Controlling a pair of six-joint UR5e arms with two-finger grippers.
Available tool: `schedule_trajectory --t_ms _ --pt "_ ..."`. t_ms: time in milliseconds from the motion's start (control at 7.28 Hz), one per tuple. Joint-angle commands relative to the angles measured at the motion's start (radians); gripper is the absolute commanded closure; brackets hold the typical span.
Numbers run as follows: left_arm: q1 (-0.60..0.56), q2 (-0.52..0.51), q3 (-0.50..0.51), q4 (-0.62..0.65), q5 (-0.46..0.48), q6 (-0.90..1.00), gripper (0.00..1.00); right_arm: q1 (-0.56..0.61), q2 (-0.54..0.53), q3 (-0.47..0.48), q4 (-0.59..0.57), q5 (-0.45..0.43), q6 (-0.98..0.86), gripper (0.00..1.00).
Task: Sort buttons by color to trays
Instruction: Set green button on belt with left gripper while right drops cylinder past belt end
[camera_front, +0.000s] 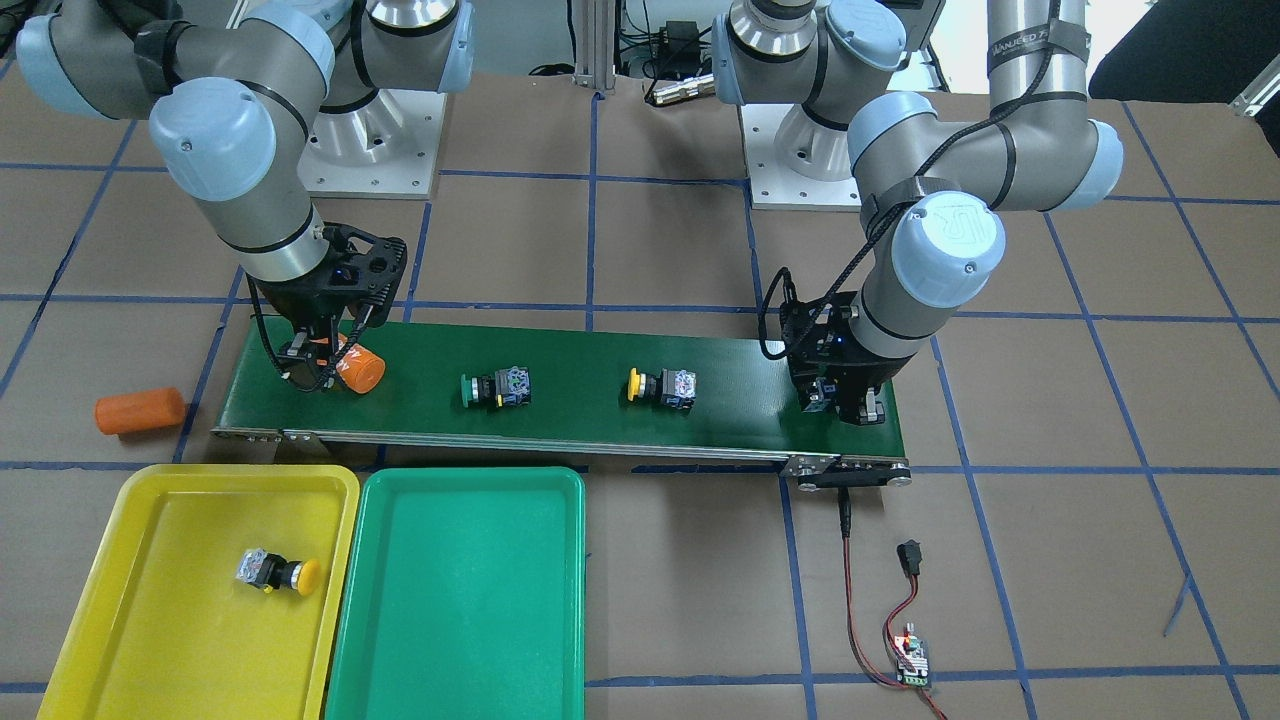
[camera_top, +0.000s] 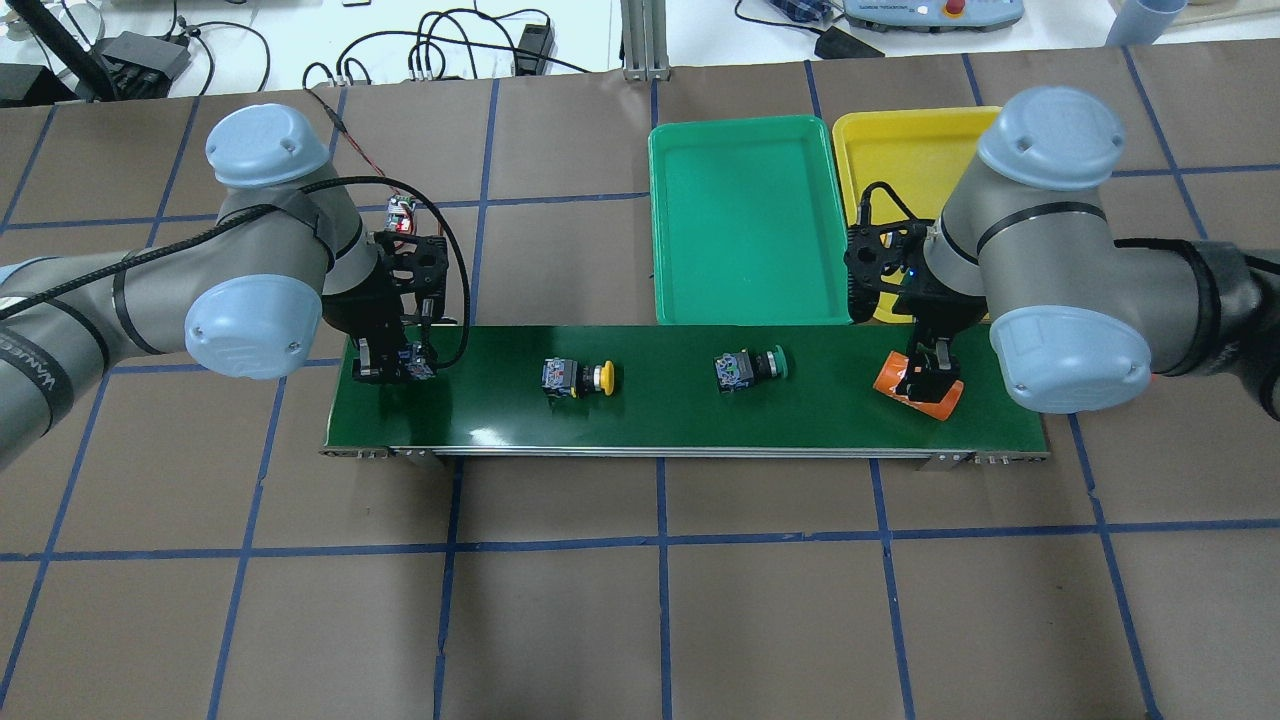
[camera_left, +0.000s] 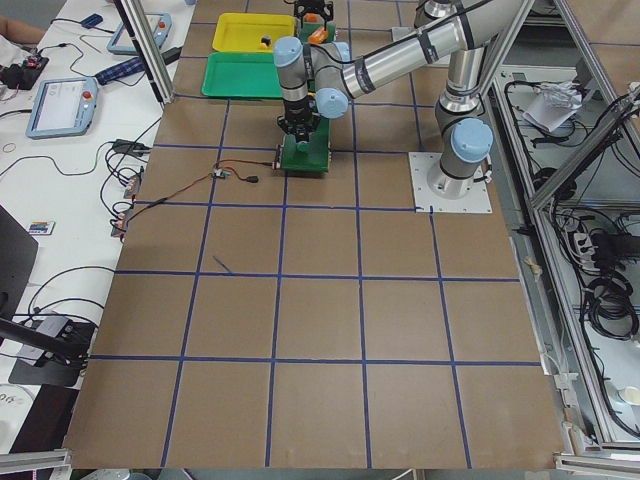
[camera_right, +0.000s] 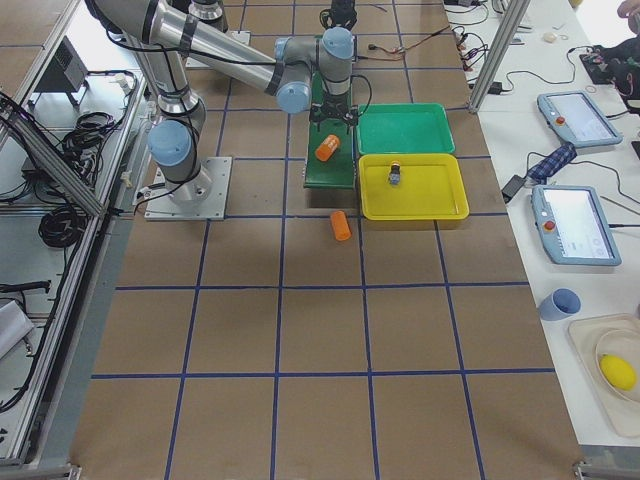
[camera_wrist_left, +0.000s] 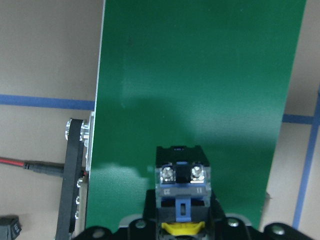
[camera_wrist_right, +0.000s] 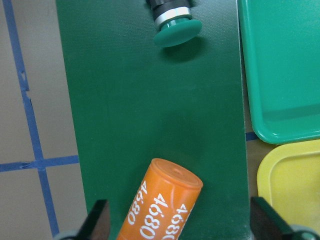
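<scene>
Logging the conveyor belt (camera_front: 580, 345) lying across the desk (camera_front: 660, 600) and carrying two loose buttons on their sides, well apart: the green button (camera_front: 495, 388) nearer the trays, the belt yellow button (camera_front: 662, 387) about mid-belt. Neither sorted yet.

Finding the right pincer (camera_wrist_right: 181, 215) released, fingers spread wide either side of the orange cylinder (camera_wrist_right: 162, 205) marked 4680, not touching it. Probably letting it pass and waiting for the green button, it being no button. Noting a second orange cylinder (camera_front: 140, 410) lying on the desk just past the belt's end, which fits that reading.

Seeing the left pincer (camera_top: 392, 362) low over the opposite end of the belt, apparently clenched on the held button (camera_wrist_left: 182, 182). Terminal end pointing away from the wrist, a yellow part showing at the near end, cap colour not being certain. Likely feeding it onto the belt.

Counting one sorted yellow button (camera_front: 277, 572) lying in the yellow tray (camera_front: 180, 630), with no button showing in the green tray (camera_front: 460, 610). Trays sitting side by side just beside the right arm's end of the belt, presumably keeping carries short. Judging the task to be early.
</scene>
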Motion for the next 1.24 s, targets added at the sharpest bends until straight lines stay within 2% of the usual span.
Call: schedule_trajectory --t_ms 0,275,550,687,962,1099 --pt "-0.003 0.043 0.002 0.012 -0.013 -0.066 0.0 0.0 0.006 0.0 -0.006 0.001 0.0 0.0" --pt "-0.026 0.097 0.012 -0.013 -0.034 -0.303 0.0 0.002 0.006 0.003 -0.006 0.001 -0.006 0.0" --pt "-0.035 0.118 0.037 -0.049 -0.041 -0.561 0.0 0.053 0.029 0.058 -0.151 -0.014 -0.012 0.0" --pt "-0.037 0.129 0.095 -0.141 -0.054 -0.61 0.0 0.066 0.053 0.069 -0.218 -0.017 -0.054 0.0" --pt "-0.04 0.16 0.225 -0.378 -0.061 -0.872 0.0 0.068 0.064 0.069 -0.216 -0.013 -0.059 0.0" --pt "-0.045 0.163 0.241 -0.422 -0.052 -1.027 0.0 0.068 0.069 0.069 -0.21 -0.008 -0.059 0.0"
